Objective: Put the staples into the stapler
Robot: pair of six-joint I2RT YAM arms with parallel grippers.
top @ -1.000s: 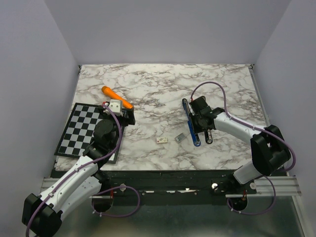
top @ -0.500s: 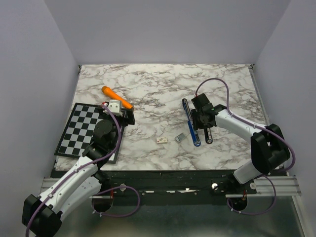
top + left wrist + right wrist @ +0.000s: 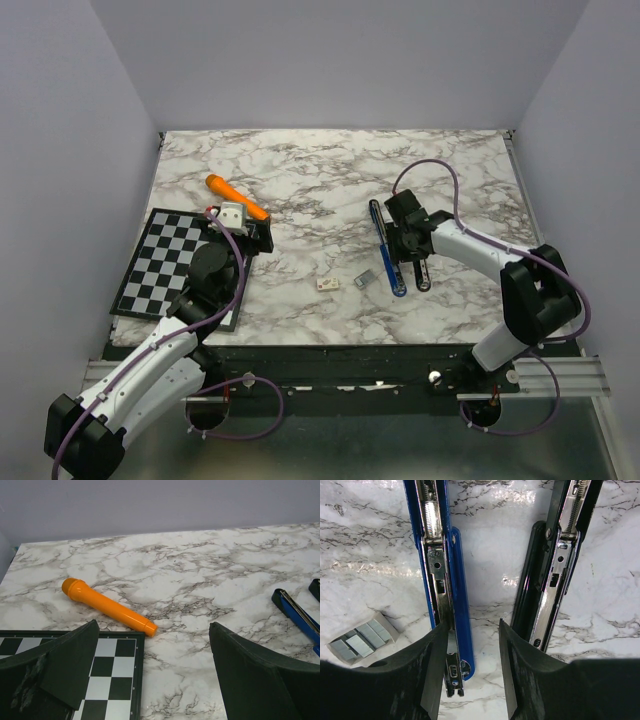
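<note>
The blue stapler (image 3: pixel 386 258) lies open on the marble, its metal rail showing in the right wrist view (image 3: pixel 440 580). A black stapler-like part (image 3: pixel 555 570) with its own metal rail lies parallel to its right. The staples (image 3: pixel 362 281) are a small grey strip left of the blue stapler, also in the right wrist view (image 3: pixel 362 640). My right gripper (image 3: pixel 408 252) hovers open over the gap between the two rails (image 3: pixel 472 630), holding nothing. My left gripper (image 3: pixel 258 238) is open and empty at the chessboard's corner (image 3: pixel 155 680).
A tiny whitish box (image 3: pixel 327 284) lies left of the staples. An orange microphone (image 3: pixel 236 197) lies at the back left, also in the left wrist view (image 3: pixel 107 606). A chessboard (image 3: pixel 165 262) lies at the left, under the left arm.
The right arm has shifted slightly while its gripper stays over the stapler. The left arm and the objects have not moved.
</note>
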